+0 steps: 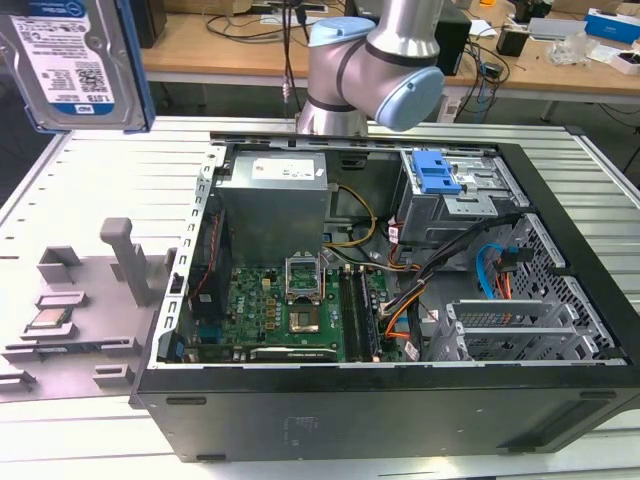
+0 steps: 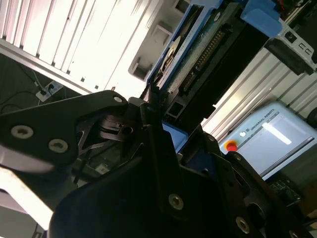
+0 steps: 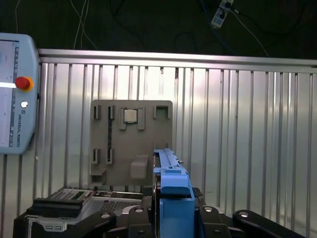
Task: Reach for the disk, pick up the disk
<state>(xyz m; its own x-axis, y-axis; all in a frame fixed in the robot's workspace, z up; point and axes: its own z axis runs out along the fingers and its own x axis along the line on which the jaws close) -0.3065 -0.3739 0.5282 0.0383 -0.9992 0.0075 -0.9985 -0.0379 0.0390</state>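
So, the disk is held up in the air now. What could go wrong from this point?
1. The fingers clamp the disk only by its broad faces near the top edge, on the blue plastic carrier, so it may slip.
2. It hangs above the gray holder with the CPU chip; a fall could damage both.
3. The open computer case stands near; a wide swing might hit it.

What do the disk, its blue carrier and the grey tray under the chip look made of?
The disk: silver metal casing, dull sheen, under a glossy white-and-blue label, likely paper or film. The blue carrier: moulded plastic, smooth, saturated colour. The grey tray: matte, uniform, with moulded-looking slots, probably plastic, though painted metal cannot be excluded.
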